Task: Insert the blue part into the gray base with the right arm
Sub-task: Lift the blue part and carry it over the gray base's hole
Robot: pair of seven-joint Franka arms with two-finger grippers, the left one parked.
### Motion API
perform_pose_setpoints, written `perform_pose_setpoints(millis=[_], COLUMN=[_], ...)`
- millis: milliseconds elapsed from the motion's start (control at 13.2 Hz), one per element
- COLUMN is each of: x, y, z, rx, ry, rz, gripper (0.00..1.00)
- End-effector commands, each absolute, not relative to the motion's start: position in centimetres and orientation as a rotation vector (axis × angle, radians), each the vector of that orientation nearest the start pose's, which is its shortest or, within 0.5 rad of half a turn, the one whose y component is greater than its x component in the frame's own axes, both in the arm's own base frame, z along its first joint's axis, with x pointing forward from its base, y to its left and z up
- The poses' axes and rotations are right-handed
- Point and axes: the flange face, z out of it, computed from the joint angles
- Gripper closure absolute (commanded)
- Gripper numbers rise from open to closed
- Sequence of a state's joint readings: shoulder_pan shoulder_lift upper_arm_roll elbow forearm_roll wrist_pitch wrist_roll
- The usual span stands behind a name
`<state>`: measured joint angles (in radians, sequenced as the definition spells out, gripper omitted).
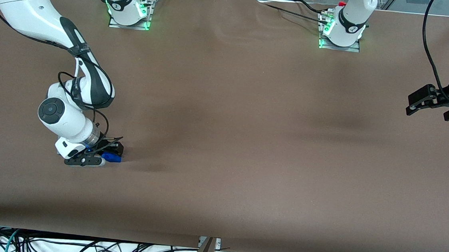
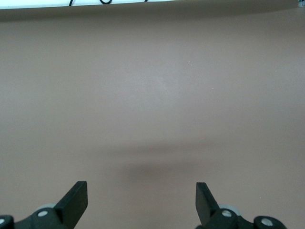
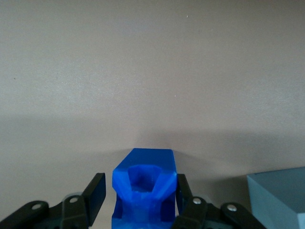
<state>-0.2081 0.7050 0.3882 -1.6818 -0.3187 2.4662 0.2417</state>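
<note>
The blue part (image 3: pixel 144 188) lies on the brown table, with a hollow, chamfered face turned toward the wrist camera. My right gripper (image 3: pixel 139 181) is low over the table and straddles it. One finger (image 3: pixel 95 191) stands off it with a clear gap and the other (image 3: pixel 183 188) is very close to it, so the gripper is open. The gray base (image 3: pixel 281 200) stands right beside the gripper, apart from the blue part. In the front view the gripper (image 1: pixel 104 154) and the blue part (image 1: pixel 112 157) sit toward the working arm's end of the table, and the wrist hides the base.
The brown table mat (image 1: pixel 247 144) spreads wide toward the parked arm's end. The two arm bases (image 1: pixel 129 6) (image 1: pixel 342 29) stand at the edge farthest from the front camera. Cables hang below the near edge (image 1: pixel 78 246).
</note>
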Motion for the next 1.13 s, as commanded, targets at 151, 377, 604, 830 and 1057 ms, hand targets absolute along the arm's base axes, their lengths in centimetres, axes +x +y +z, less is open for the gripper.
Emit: perform_pose_setpoints(millis=[151, 377, 604, 830, 1057], x=[68.5, 67.9, 67.7, 67.6, 67.5], y=[8.6, 6.0, 1.0, -4.1, -6.3], z=[25.4, 31.1, 34.7, 34.6, 33.2], rx=[-3.118, -3.175, -3.107, -3.068, -3.058], ry=[-0.17, -0.35, -0.561, -0.607, -0.574], rz=[-0.2, -0.099, -0.027, 0.016, 0.026], gripper=[0.77, 0.76, 0.74, 0.72, 0.72])
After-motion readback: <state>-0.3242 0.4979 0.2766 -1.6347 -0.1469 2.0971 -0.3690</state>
